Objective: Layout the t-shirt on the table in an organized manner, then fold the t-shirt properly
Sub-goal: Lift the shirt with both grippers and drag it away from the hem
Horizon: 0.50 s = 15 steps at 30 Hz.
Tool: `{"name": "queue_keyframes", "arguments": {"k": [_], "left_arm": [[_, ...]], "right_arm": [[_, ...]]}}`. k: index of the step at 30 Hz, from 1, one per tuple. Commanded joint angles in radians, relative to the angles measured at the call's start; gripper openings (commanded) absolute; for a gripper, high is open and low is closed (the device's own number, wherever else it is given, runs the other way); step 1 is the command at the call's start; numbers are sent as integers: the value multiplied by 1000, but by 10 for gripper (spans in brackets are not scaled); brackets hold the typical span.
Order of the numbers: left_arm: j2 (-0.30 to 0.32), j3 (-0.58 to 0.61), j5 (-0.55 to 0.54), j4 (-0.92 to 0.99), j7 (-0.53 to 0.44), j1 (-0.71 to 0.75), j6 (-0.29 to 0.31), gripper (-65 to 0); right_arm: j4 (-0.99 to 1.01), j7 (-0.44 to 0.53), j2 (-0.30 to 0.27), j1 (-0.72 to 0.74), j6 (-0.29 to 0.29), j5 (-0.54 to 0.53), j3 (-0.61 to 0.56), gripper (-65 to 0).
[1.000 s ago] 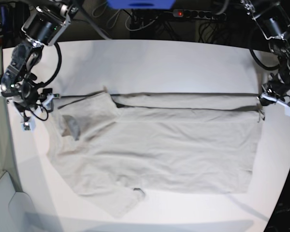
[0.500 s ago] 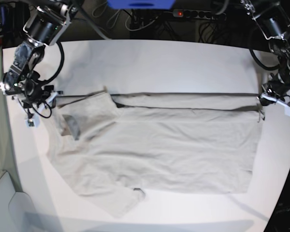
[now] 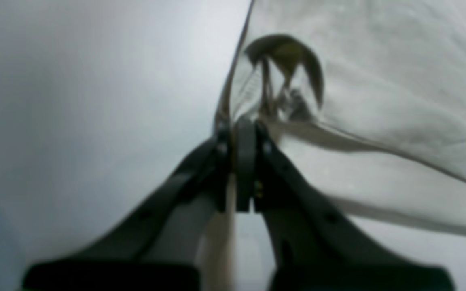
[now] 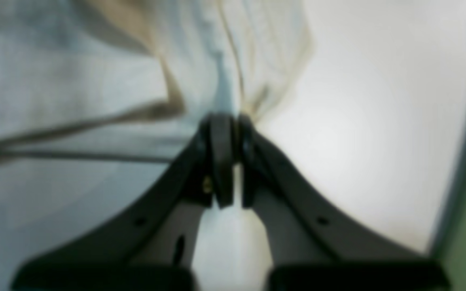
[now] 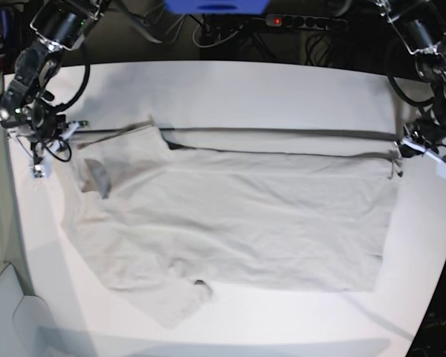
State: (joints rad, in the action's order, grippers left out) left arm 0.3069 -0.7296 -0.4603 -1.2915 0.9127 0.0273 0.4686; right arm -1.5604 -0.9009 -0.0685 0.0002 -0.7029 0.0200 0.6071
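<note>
The light grey-beige t-shirt (image 5: 238,216) lies spread across the white table (image 5: 245,89), with its collar (image 5: 97,176) to the left and its hem to the right. Its far edge is stretched into a taut straight line between both grippers. My right gripper (image 5: 73,132) is shut on the far left edge near the shoulder; up close its jaws (image 4: 228,121) pinch bunched cloth (image 4: 75,81). My left gripper (image 5: 398,152) is shut on the far hem corner, and the wrist view shows the jaws (image 3: 243,125) clamped on the fabric (image 3: 378,81).
A power strip (image 5: 297,21) with a red light, cables and a blue object (image 5: 215,6) sit behind the table's curved far edge. A sleeve (image 5: 171,305) reaches toward the near edge. The table's edge runs close beside both grippers.
My right gripper has shut on the shirt's far left edge and pulled it away. The far edge has moved farther back and gone taut. The left gripper has stayed shut on the hem.
</note>
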Motion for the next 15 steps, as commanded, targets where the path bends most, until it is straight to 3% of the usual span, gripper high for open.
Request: {"name": "queue_keyframes", "arguments": {"k": [1, 8, 15], "left_arm": [[22, -8, -10, -52, -5, 7, -1, -647], [-1, -11, -10, -254, 96, 116, 0, -647], [-4, -45, -10, -350, 99, 99, 0, -647]], "right_arm": [[-47, 12, -17, -16, 5, 2, 4, -650], [-173, 13, -17, -128, 5, 2, -2, -650], [-275, 12, -40, -96, 5, 1, -6, -650]]}}
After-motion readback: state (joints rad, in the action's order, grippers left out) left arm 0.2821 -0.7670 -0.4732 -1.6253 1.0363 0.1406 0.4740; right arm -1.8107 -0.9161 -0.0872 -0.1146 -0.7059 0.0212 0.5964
